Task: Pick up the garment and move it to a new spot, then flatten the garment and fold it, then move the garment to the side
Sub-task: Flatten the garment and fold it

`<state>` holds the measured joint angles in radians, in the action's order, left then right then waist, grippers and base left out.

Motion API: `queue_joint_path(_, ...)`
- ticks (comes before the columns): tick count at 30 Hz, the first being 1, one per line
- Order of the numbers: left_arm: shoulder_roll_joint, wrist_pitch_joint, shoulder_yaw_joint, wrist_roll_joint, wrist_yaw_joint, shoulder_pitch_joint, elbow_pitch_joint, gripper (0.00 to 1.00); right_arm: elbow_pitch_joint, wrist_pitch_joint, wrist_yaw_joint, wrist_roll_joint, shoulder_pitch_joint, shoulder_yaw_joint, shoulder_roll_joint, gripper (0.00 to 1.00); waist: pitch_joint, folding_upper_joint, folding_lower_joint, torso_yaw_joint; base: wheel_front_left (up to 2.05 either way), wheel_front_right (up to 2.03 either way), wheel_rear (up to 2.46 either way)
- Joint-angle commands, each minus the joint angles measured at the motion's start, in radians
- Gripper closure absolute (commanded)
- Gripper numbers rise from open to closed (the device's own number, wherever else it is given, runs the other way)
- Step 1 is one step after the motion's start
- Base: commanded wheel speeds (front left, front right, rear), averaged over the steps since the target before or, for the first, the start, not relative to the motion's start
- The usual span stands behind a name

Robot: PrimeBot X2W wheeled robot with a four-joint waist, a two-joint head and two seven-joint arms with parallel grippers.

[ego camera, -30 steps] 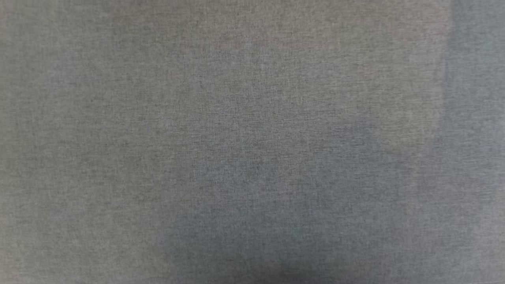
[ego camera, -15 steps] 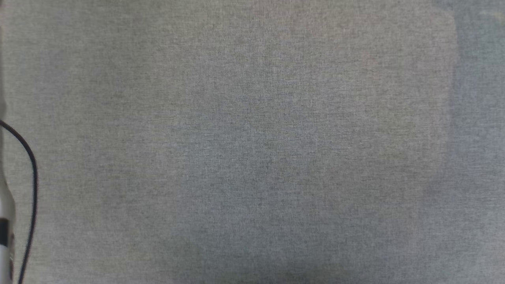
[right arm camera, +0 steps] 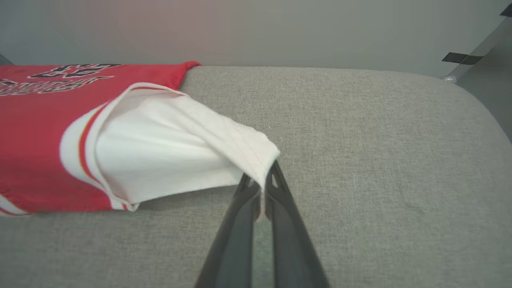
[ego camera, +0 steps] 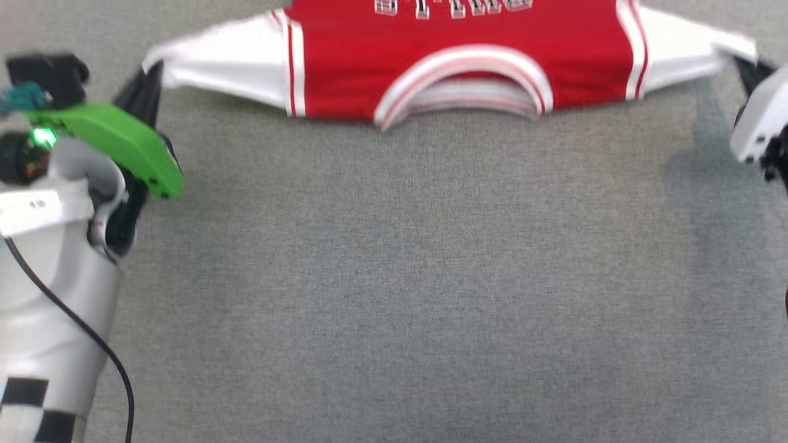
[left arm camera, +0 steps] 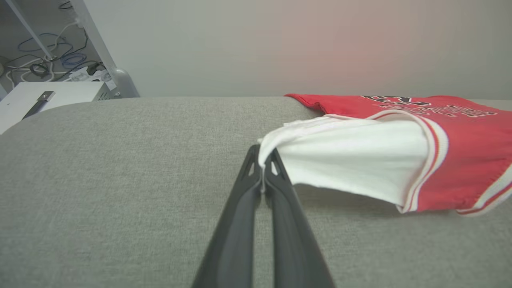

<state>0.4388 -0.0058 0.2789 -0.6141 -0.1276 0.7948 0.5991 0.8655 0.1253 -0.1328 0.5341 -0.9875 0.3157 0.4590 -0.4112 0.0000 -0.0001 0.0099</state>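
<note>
The garment (ego camera: 462, 61) lies across the far part of the grey worktop (ego camera: 400, 277), front up, collar (ego camera: 462, 80) toward the robot and the lettering (ego camera: 452, 7) running off the top of the head view. It is strung out between the two arms. The left gripper (left arm camera: 263, 160) has its jaws pinched tight on the tip of the left sleeve (left arm camera: 352, 160), and the right gripper (right arm camera: 262, 174) has its jaws closed the same way on the tip of the right sleeve (right arm camera: 160, 156). Both white sleeves are pulled taut and lifted a little, with shadow under them, while the red body rests on the cloth.

From where I stand this looks like the spreading part of the job: the shirt has been carried to its spot and is being drawn flat by the sleeves, with no fold made yet. How the hem lies I cannot tell, since it is out of sight.

The next move, I'd guess, calls for both arms to work together: keep an even outward pull, lower the sleeve tips onto the worktop, then let go without dragging them back. If one side pulls harder, the body could skew or bunch at the collar, and the folding would start crooked.
</note>
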Motion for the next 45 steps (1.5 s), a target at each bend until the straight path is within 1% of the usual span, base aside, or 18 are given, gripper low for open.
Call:
queue_joint_path(1,0.018,0.02,-0.004,-0.017,0.009,-0.047,-0.01,1.0,-0.012,0.023,0.002,0.029,0.047,0.006,0.027,1.0,0.104,0.0,0.0001,0.009,0.0,0.0,0.0)
queue_joint_path(6,0.037,0.126,-0.001,-0.063,0.029,-0.193,-0.062,1.0,-0.054,0.112,0.002,0.122,0.189,0.017,0.073,1.0,0.192,0.0,0.0001,0.014,0.0,0.0,0.0)
queue_joint_path(10,0.063,0.219,0.006,-0.095,0.052,-0.318,-0.136,1.0,-0.096,0.18,0.002,0.176,0.295,0.015,0.106,1.0,0.252,0.0,0.0001,0.015,0.0,0.0,0.0)
queue_joint_path(15,0.091,0.301,0.002,-0.132,0.1,-0.469,-0.261,1.0,-0.159,0.258,0.002,0.233,0.425,-0.014,0.134,1.0,0.31,0.0,0.0001,0.014,0.0,0.0,0.0)
queue_joint_path(20,0.113,0.376,-0.005,-0.174,0.151,-0.609,-0.383,1.0,-0.24,0.331,0.002,0.258,0.549,-0.051,0.155,1.0,0.353,0.0,0.0001,0.005,0.0,0.0,0.0)
queue_joint_path(23,0.127,0.428,-0.005,-0.202,0.182,-0.697,-0.459,1.0,-0.295,0.388,0.002,0.269,0.631,-0.089,0.16,1.0,0.377,0.0,0.0001,-0.001,0.0,0.0,0.0)
queue_joint_path(24,0.137,0.453,-0.008,-0.215,0.203,-0.747,-0.504,1.0,-0.332,0.429,0.002,0.268,0.684,-0.117,0.163,1.0,0.39,0.0,0.0001,-0.005,0.0,0.0,0.0)
queue_joint_path(27,0.148,0.491,-0.009,-0.238,0.232,-0.82,-0.571,1.0,-0.393,0.505,0.002,0.267,0.77,-0.172,0.16,1.0,0.405,0.0,0.0001,-0.01,0.0,0.0,0.0)
queue_joint_path(32,0.16,0.542,-0.003,-0.265,0.264,-0.905,-0.657,1.0,-0.506,0.601,0.002,0.245,0.9,-0.267,0.141,1.0,0.418,0.0,0.0001,-0.011,0.0,0.0,0.0)
queue_joint_path(35,0.165,0.57,0.01,-0.272,0.277,-0.933,-0.701,1.0,-0.584,0.648,0.002,0.207,0.963,-0.339,0.111,1.0,0.416,0.0,0.0001,-0.011,0.0,0.0,0.0)
queue_joint_path(41,0.169,0.608,0.034,-0.271,0.287,-0.932,-0.773,1.0,-0.705,0.742,0.002,0.134,1.008,-0.435,0.043,1.0,0.396,0.0,0.0001,-0.008,0.0,0.0,0.0)
queue_joint_path(42,0.171,0.615,0.038,-0.269,0.289,-0.93,-0.787,1.0,-0.726,0.751,0.002,0.122,1.009,-0.445,0.037,0.59,0.388,0.0,0.0001,-0.006,0.0,0.0,0.0)
queue_joint_path(43,0.173,0.624,0.042,-0.267,0.293,-0.927,-0.804,1.0,-0.746,0.768,0.002,0.114,1.01,-0.457,0.028,0.0,0.378,0.0,0.0001,-0.004,0.0,0.0,0.0)
queue_joint_path(45,0.178,0.636,0.047,-0.26,0.301,-0.922,-0.843,1.0,-0.794,0.809,0.002,0.116,1.009,-0.466,0.017,0.0,0.354,0.0,0.0001,0.002,0.0,0.0,0.0)
